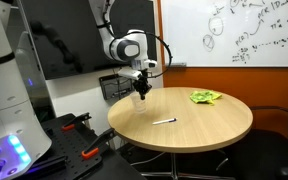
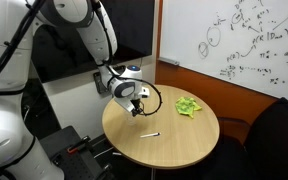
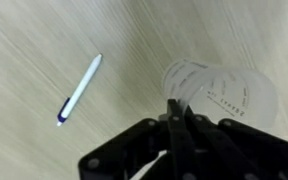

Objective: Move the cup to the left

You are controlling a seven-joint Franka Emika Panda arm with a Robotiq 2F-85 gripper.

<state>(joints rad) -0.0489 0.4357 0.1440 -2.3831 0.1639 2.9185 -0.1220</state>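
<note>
Claw (image 3: 176, 108) pressed together on the cup (image 3: 224, 90) wall; cup body lies right of fingertips, pen (image 3: 80, 88) well apart.

An office or lab meeting room: whiteboard (image 2: 249, 45) covered in formulas, round wooden table (image 1: 199, 120), dark wall monitor (image 1: 69, 35)
</note>
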